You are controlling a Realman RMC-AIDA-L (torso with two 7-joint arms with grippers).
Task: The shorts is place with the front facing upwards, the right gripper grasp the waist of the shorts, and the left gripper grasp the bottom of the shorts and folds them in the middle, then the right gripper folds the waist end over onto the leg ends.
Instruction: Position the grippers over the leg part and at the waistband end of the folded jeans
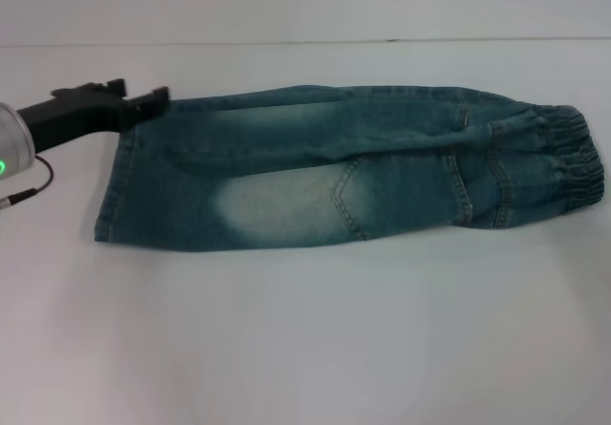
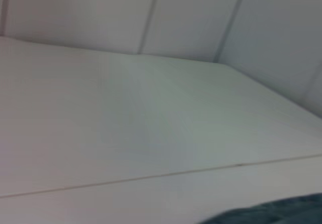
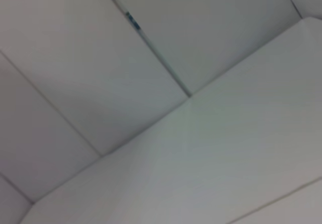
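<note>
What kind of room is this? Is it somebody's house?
Probably not a house. It looks like a robot test bench: a plain white table with only folded denim shorts on it, bare white panel walls behind, and a black left gripper on a silver wrist at the leg ends.
</note>
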